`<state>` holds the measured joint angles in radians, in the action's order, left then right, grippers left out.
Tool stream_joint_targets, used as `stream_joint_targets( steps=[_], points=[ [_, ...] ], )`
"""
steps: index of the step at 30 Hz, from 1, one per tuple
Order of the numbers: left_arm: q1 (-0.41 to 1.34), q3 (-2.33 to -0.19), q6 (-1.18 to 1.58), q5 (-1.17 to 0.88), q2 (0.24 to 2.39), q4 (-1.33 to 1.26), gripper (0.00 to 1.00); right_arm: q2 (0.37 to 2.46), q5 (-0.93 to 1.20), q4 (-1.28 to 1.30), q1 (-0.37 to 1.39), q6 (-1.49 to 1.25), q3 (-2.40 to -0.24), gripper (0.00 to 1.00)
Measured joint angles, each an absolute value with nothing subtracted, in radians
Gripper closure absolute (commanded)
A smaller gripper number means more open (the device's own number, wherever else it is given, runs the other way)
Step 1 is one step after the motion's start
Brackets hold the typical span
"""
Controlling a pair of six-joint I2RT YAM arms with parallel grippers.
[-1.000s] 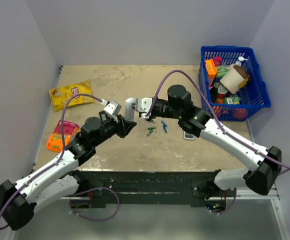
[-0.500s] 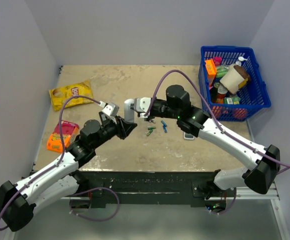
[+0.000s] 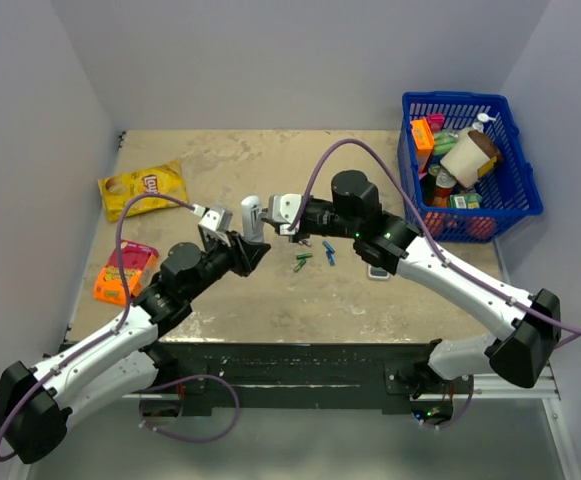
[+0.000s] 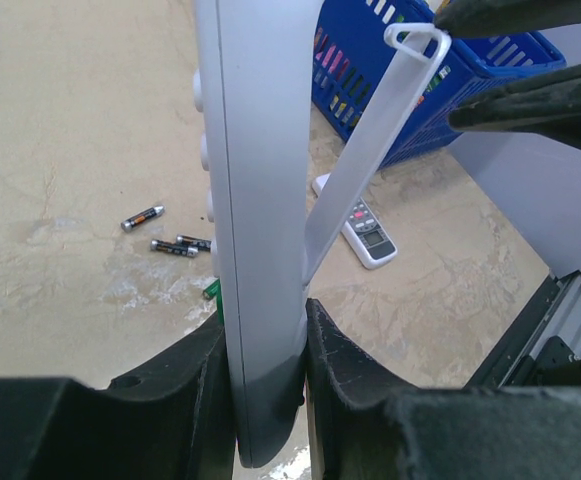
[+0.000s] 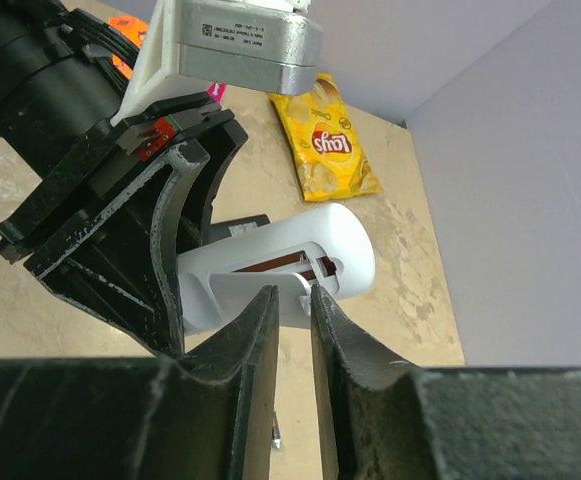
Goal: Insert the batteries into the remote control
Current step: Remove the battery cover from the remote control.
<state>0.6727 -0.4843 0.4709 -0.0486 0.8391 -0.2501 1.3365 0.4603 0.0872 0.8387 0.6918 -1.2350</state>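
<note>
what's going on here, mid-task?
The left pincer clamps the white remote control, held off the table. The right pincer is slightly open at the tip of the back cover, which angles away from the remote, exposing the battery bay. The two green batteries lie on the table, not yet loaded.

- plain white: the remote control (image 4: 255,200) and its back cover (image 4: 370,150)
- green: the batteries (image 3: 303,260)
- blue: the two cells just basket-side of them
- bright blue: the basket (image 3: 456,97)
- yellow with a red logo: the chip bag (image 3: 142,187), far from the basket
- mottled beige: the table (image 3: 220,160)
</note>
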Motion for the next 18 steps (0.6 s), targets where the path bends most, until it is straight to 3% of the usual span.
stream_joint_targets(
  steps=[18],
  points=[
    [0.672,-0.358,0.555,-0.064,0.831,-0.403,1.0,1.422,0.427,0.066,0.839,0.605,-1.248,0.73]
  ],
)
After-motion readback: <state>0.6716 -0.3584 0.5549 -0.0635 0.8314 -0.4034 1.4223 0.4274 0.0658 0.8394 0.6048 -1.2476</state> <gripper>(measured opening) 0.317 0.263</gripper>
